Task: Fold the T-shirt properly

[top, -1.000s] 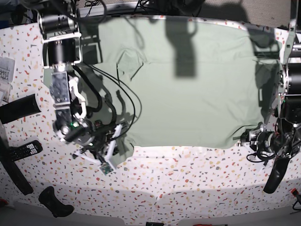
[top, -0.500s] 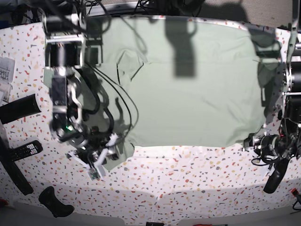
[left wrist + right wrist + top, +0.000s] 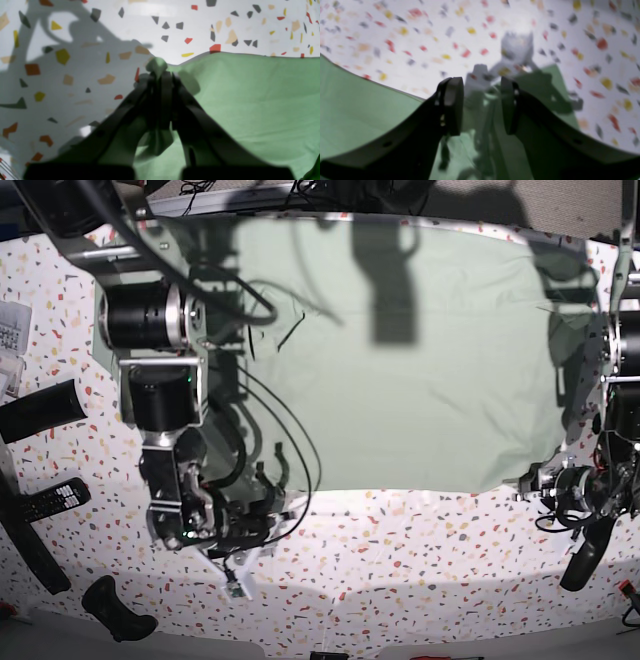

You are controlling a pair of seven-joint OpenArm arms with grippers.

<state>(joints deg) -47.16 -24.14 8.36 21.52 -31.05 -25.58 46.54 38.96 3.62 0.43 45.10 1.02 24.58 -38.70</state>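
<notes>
Base view: unprinted T-shirt point(image 3: 420, 370)

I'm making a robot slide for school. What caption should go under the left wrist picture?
The left gripper pinches a corner of the green T-shirt above the speckled table.

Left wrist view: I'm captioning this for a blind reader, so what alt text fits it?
The left tool is shut on a bunched corner of the pale green T-shirt, seen from close behind its dark fingers. The shirt spreads to the right over a white speckled table.
</notes>
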